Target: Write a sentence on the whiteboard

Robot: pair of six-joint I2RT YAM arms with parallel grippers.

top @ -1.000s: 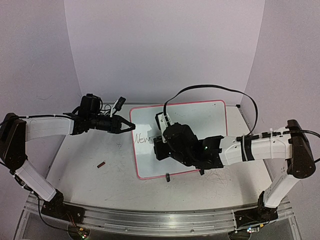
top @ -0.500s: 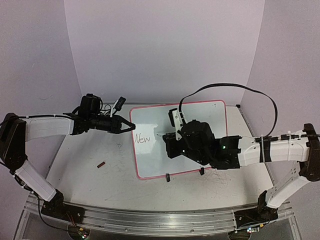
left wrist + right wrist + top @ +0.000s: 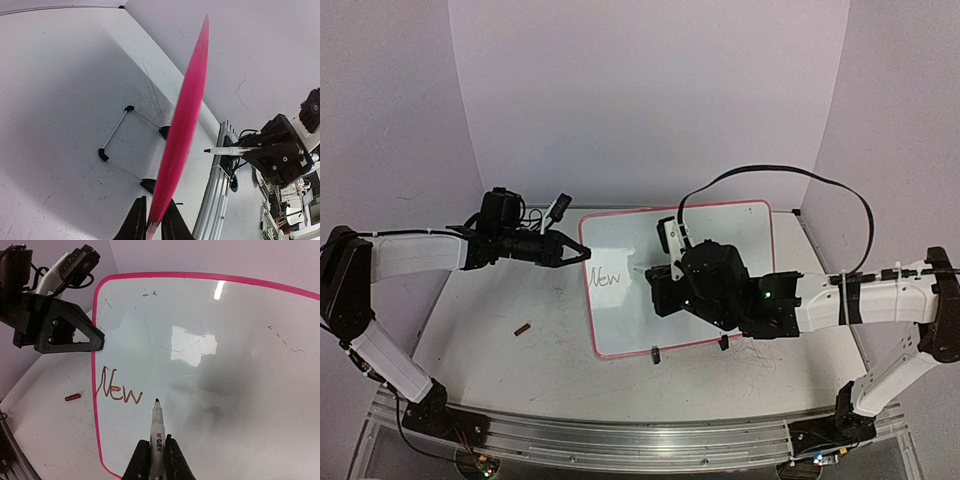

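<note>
The whiteboard (image 3: 740, 240) stands propped up on the table, white with a pink rim. The word "New" (image 3: 608, 278) is the only part of the sentence that shows, near its left edge, also in the right wrist view (image 3: 117, 390). My left gripper (image 3: 582, 252) is shut on the board's left rim (image 3: 182, 130), with its jaws either side of it (image 3: 152, 220). My right gripper (image 3: 156, 452) is shut on a white marker (image 3: 157, 425). The marker's dark tip points at the board just right of "New". I cannot tell whether it touches. In the top view the wrist (image 3: 705, 285) hides the fingers.
A small red cap (image 3: 523, 328) lies on the table left of the board. Two black clips (image 3: 654, 352) sit on the board's near rim. A black cable (image 3: 770, 172) arcs over the board's far right. A wire bracket (image 3: 117, 132) shows in the left wrist view.
My right arm moved right with the marker, from over "New" to just right of it, then stayed still. The left gripper has not moved.
</note>
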